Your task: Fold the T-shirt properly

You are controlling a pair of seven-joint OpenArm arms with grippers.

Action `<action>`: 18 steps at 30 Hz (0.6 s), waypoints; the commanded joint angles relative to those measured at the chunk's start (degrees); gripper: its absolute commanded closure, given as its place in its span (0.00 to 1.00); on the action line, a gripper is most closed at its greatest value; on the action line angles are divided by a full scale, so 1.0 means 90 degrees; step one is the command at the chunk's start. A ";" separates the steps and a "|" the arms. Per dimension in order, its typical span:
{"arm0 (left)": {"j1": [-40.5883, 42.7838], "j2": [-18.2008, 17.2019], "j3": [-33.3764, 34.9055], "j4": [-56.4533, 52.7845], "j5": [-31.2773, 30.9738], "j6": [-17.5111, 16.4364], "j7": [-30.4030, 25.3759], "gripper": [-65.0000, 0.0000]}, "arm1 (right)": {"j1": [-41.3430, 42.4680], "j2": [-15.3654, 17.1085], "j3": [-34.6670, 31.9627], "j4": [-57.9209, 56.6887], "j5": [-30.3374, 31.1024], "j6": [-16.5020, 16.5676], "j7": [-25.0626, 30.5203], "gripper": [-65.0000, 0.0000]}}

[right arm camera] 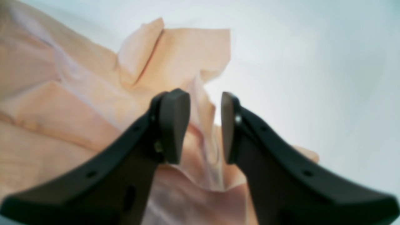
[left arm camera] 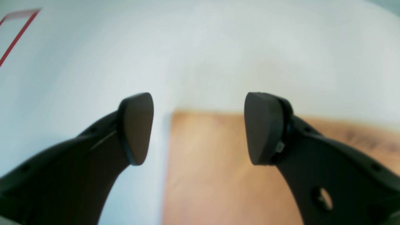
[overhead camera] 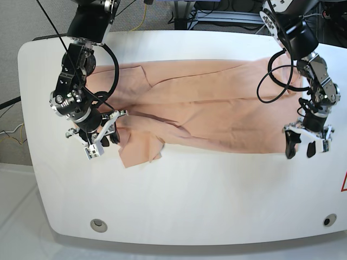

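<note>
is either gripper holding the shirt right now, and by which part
Neither. The left gripper is open over the table beside the T-shirt; the right gripper stands parted over a crumpled sleeve edge, not pinching it.

base cam sits high above the table (overhead camera: 179,189) looking straight down, sees both arms. each wrist cam rides behind its own fingers, close and blurry. left one looks past the left gripper (left arm camera: 199,128) at tabletop, right one past the right gripper (right arm camera: 205,126) at the T-shirt (right arm camera: 78,93), same cloth as in base
</note>
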 commanded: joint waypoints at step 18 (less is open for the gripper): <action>-0.1355 0.0171 0.0932 -0.1909 -0.0101 -0.0082 0.0130 0.33 | 0.1039 0.0142 0.0039 -0.1620 -0.0034 -0.0041 0.0776 0.61</action>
